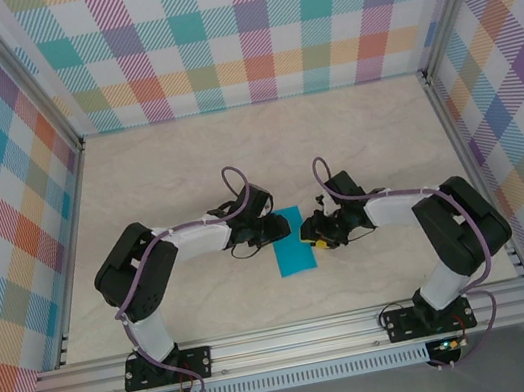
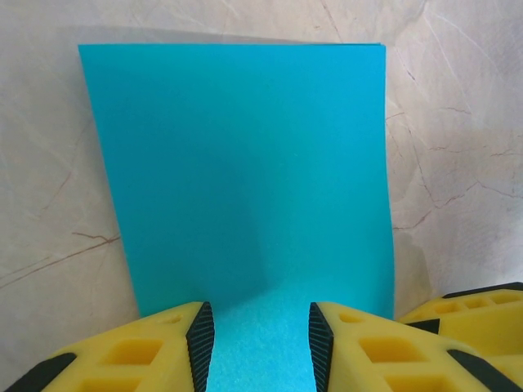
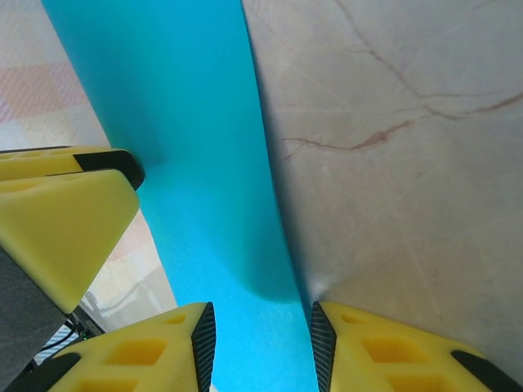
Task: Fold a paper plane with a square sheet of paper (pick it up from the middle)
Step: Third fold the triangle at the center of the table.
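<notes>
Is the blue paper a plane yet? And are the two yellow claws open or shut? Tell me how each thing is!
paper: lying on the table, not a plane yet; the edge by the right gripper seems bowed up a little.
left gripper: partly open, low over one edge of the paper, with paper showing in the gap.
right gripper: partly open, low over the opposite edge, with paper showing in the gap.

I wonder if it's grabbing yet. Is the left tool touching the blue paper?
Cannot tell. Left wrist view: the paper shows between the left tool's spread fingers, contact unclear.
</notes>
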